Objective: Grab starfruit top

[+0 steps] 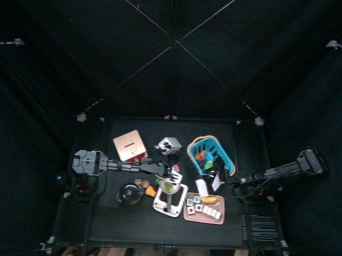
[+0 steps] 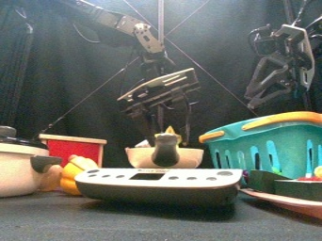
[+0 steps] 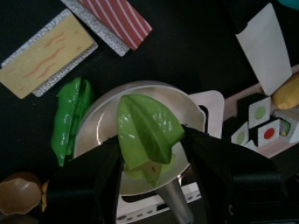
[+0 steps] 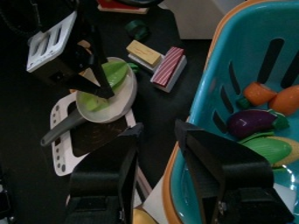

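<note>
Left wrist view looks down on the ridged yellow-green toy starfruit (image 3: 149,131), which lies in a shallow cream-white pan (image 3: 103,109). The left gripper (image 3: 149,175) hangs over it with its two black jaws spread wide, one on either side of the fruit's near end; whether they touch it cannot be told. A green toy pepper (image 3: 68,118) lies just beside the pan, at about nine o'clock from the starfruit. Farther off, at eleven o'clock, sit a yellow sponge-like block (image 3: 47,54) and a red-and-white striped block (image 3: 117,21).

In the top view the starfruit (image 1: 171,180) sits near the table's middle, with the teal oval basket (image 1: 211,155) at about one o'clock from it. The right gripper (image 4: 158,153) rests by that basket's rim, jaws apart and holding nothing.
</note>
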`<state>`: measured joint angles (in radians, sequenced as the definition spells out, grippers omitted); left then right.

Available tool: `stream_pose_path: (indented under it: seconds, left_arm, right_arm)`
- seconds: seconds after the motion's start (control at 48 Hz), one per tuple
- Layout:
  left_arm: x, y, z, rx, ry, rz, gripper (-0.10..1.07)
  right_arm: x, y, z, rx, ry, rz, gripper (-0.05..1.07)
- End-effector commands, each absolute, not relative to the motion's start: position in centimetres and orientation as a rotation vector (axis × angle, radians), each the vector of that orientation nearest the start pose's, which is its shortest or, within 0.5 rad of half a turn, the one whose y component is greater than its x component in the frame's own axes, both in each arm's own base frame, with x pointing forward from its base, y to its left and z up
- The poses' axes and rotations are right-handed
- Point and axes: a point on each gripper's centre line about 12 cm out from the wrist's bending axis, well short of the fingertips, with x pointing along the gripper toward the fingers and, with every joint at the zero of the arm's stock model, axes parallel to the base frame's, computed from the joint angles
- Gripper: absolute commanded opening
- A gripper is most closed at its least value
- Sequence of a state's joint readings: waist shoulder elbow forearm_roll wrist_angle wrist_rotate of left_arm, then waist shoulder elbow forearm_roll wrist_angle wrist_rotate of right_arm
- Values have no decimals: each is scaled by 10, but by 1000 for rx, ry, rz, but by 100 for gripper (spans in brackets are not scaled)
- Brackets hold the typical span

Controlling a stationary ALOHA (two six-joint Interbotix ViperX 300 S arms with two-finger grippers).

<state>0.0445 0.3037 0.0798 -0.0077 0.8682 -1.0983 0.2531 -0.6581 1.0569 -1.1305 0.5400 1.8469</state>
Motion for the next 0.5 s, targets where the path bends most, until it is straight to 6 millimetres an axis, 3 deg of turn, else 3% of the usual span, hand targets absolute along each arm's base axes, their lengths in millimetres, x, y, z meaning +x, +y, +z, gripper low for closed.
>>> stream_pose_path:
  seconds: [0.0,0.479]
  left_arm:
    - [465,21,198,-980,1045,690,79]
    - [463,21,211,-942,1028,654,79]
  right_arm:
    - [231,4,226,524,467,-430,75]
    - [231,4,227,521,463,-428,75]
